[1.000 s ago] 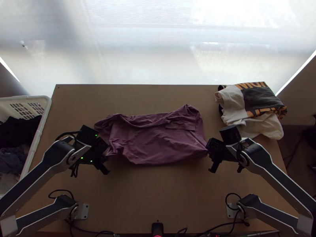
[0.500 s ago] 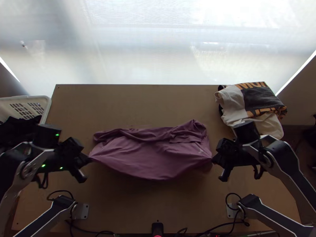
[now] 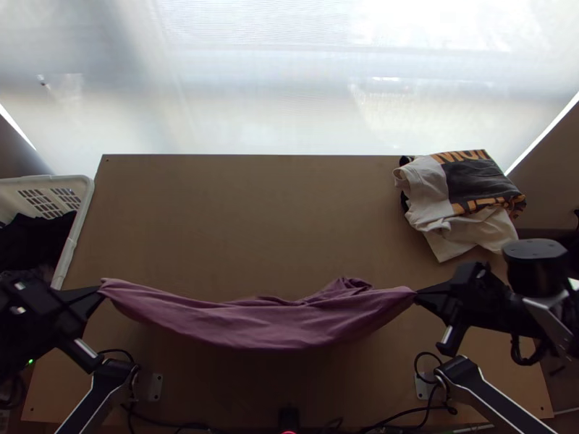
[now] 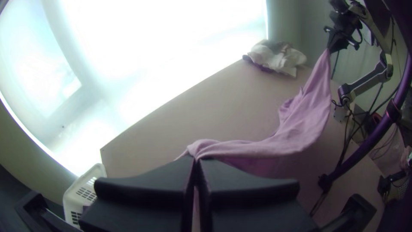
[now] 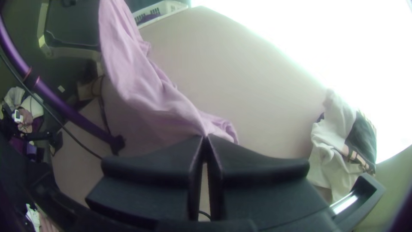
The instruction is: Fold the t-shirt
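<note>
In the top view the purple t-shirt [image 3: 275,322] hangs as a sagging, bunched band between two grippers above the table's near part. At its left end my left gripper [image 3: 100,289] is shut on a corner, and at its right end my right gripper [image 3: 415,294] is shut on the other. The left wrist view has the left gripper [image 4: 196,159] pinching the cloth [image 4: 296,129] at its tips. In the right wrist view the right gripper [image 5: 205,137] pinches the cloth [image 5: 141,81] likewise. Which parts of the shirt are held, I cannot tell.
Folded white and dark clothes [image 3: 463,195] lie at the table's back right. A white basket [image 3: 81,210] with dark cloth stands beyond the left edge. The wooden table [image 3: 246,217] lies bare behind the shirt, and cables run along its near edge.
Both grippers have moved apart and upward, drawing the t-shirt with them. It lay wider on the table before and is now a narrow, stretched band. The white cloth's near corner has shifted slightly.
</note>
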